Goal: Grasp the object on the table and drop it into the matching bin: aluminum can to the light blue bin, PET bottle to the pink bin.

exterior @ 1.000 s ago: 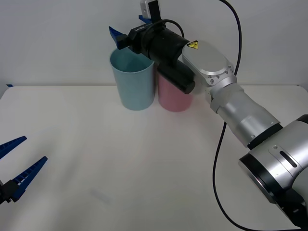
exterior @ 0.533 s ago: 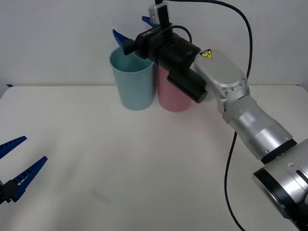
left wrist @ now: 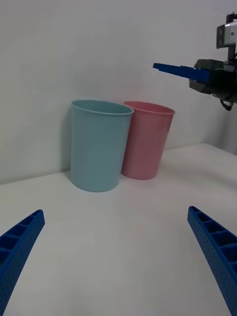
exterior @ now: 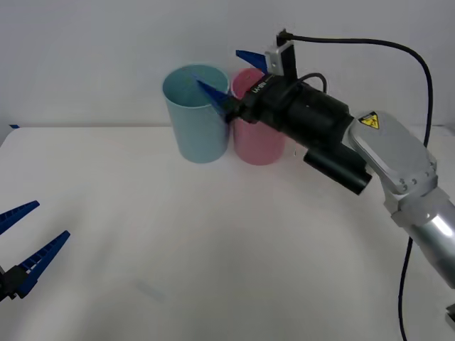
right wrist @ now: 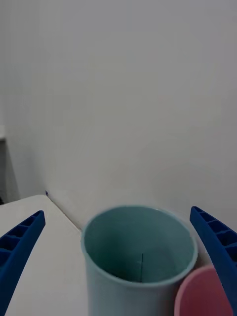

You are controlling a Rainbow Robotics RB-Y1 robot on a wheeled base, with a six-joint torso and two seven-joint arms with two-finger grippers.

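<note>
The right gripper [exterior: 232, 77] hangs with fingers spread, empty, above the pink bin [exterior: 257, 135] and light blue bin [exterior: 197, 121] — both near the table's [exterior: 213, 249] far edge. The left gripper [exterior: 25, 245] — also spread wide — waits at the left edge.

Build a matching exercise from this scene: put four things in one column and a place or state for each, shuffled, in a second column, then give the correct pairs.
Things:
1. light blue bin
2. pink bin
3. right pincer
4. left pincer

Places or states:
A. open, well above the table at its left edge
B. open, raised by the bins' rims
C. the left of the two bins
D. the right of the two bins

Pairs: 1-C, 2-D, 3-B, 4-A
</note>
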